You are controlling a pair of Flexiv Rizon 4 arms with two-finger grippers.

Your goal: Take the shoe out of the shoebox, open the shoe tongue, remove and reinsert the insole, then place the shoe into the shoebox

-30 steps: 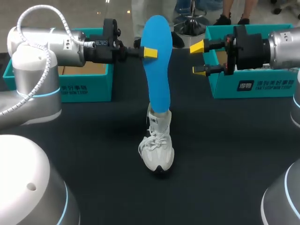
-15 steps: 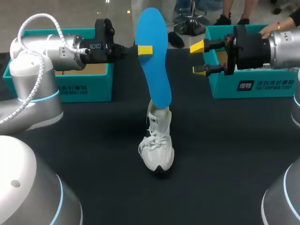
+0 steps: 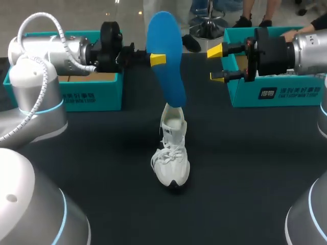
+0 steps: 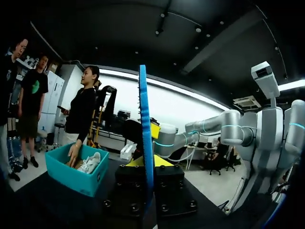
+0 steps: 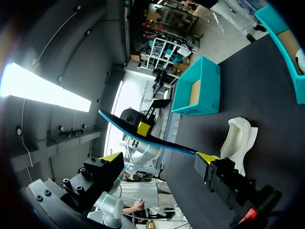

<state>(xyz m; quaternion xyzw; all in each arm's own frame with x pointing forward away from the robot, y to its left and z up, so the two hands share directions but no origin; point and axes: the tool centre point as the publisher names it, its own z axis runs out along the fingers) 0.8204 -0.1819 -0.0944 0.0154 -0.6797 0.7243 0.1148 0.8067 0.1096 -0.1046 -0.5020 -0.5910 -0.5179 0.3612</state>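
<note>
My left gripper (image 3: 158,59) is shut on the blue insole (image 3: 166,56) about midway along it. The insole hangs nearly upright, tilted a little, with its lower end just above the heel opening of the white shoe (image 3: 171,155). The shoe stands on the dark table with its toe toward the near edge. In the left wrist view the insole (image 4: 145,138) shows edge-on between my shut left gripper (image 4: 146,161). My right gripper (image 3: 216,64) stands open to the right of the insole, not touching it. From the right wrist, the insole (image 5: 143,136) and shoe (image 5: 238,138) lie ahead of my right gripper (image 5: 159,160).
A teal shoebox (image 3: 82,97) stands at the back left behind my left arm. A second teal shoebox (image 3: 286,92) at the back right holds another white shoe (image 4: 89,163), and a person's hand (image 4: 72,160) reaches into that box.
My left gripper has lifted the insole and swung its top leftward, so the lower end has risen out of the shoe. A person's hand has come to the right box. My right gripper stayed still.
</note>
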